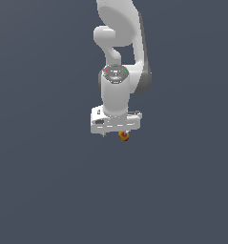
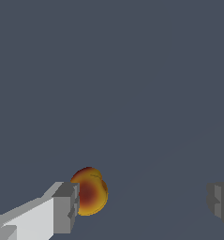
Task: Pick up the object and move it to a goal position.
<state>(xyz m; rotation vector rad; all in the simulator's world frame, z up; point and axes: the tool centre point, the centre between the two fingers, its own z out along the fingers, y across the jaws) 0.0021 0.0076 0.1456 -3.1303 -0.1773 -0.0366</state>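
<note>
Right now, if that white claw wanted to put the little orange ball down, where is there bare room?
Nearly everywhere: the flat grey surface is bare on every side in the exterior view. The only crowded spot is beneath the gripper, where the orange ball sits beside one finger. The wide gap to the other finger is free.

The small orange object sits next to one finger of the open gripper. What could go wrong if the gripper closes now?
1. In the wrist view the object lies right beside one finger, far from the other. The gripper stands open and off-centre, so closing may push the object sideways.
2. It looks round, so it may roll or slip out.
3. In the exterior view the hand partly hides it, so alignment is hard to confirm.
</note>
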